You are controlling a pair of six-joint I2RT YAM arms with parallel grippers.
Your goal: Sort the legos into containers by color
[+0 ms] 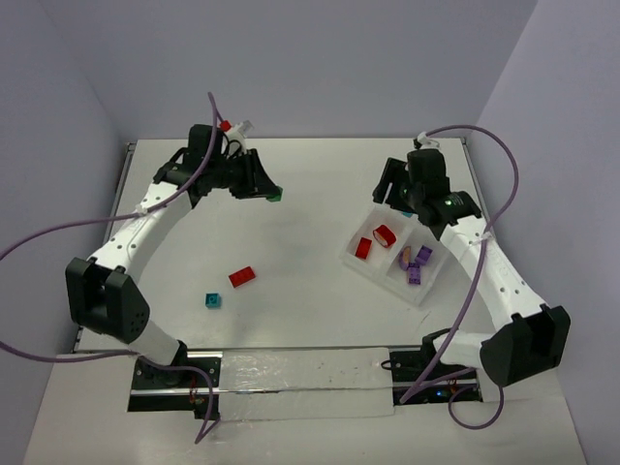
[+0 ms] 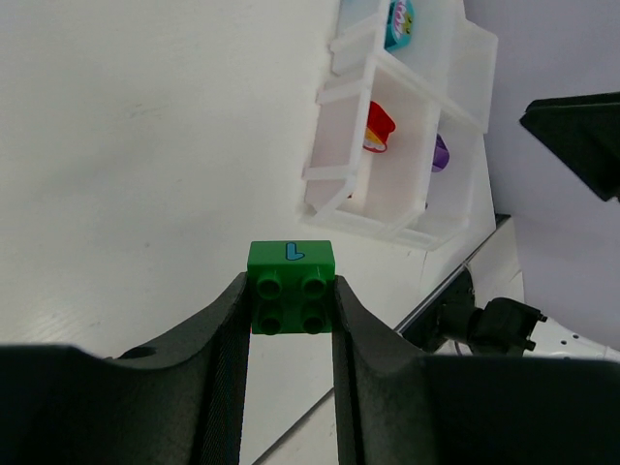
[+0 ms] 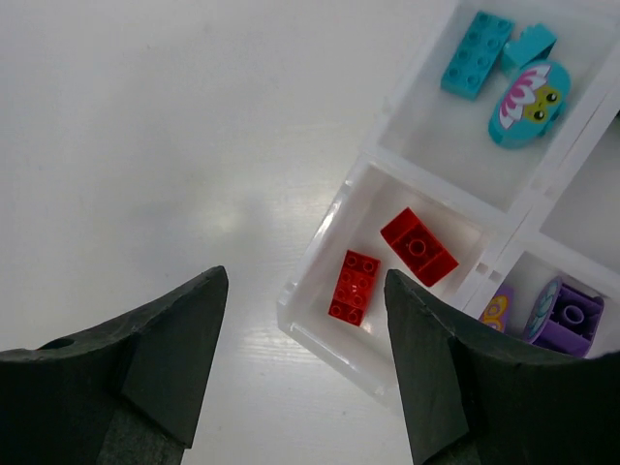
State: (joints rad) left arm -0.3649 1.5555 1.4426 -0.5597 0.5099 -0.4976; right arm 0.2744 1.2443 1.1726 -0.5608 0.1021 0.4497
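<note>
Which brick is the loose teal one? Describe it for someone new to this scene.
On the white table, look at the bare stretch left of the tray. Two bricks lie there; the teal brick is the smaller, squarer one, nearer the table's near edge than the red brick.

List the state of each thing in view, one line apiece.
Left gripper, shut on the small green plastic brick.
Right gripper, open, empty, above the translucent white plastic tray.
Red plastic brick, loose on the table, unsorted.
Teal plastic brick, loose on the table, unsorted.
Two red bricks, lying sorted in one tray compartment.
</note>
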